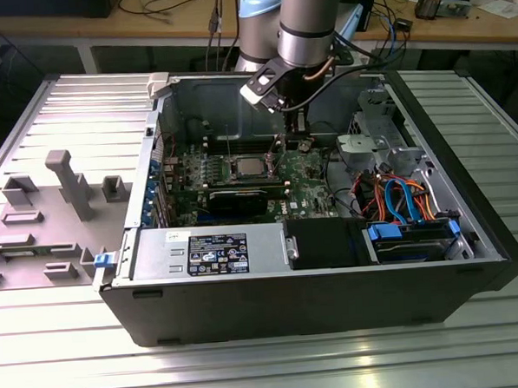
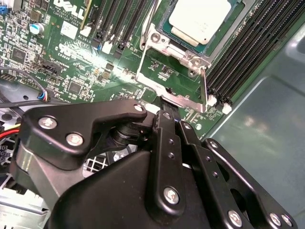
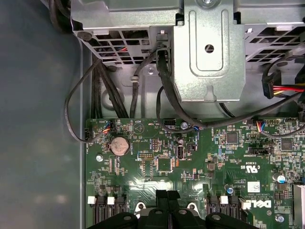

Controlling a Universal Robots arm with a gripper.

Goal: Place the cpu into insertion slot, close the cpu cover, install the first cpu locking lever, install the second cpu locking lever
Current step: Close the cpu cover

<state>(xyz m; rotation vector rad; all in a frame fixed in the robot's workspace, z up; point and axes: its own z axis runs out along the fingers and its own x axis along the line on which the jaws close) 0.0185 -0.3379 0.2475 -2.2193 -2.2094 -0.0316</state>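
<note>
Claw [image 2: 174, 119], fingers together and holding nothing, is seen at raised cpu cover [image 2: 183, 101] edge | cpu [image 2: 200, 19] seated just beyond | cover judged best pushed centrally, evenly.

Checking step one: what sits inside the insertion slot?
The cpu lies in the insertion slot, silver top showing. The slot's centre beneath it is covered.

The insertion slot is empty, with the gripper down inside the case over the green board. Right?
Not empty: the cpu lies in the insertion slot, as the second wrist view shows. The gripper is down inside the case over the green board.
</note>
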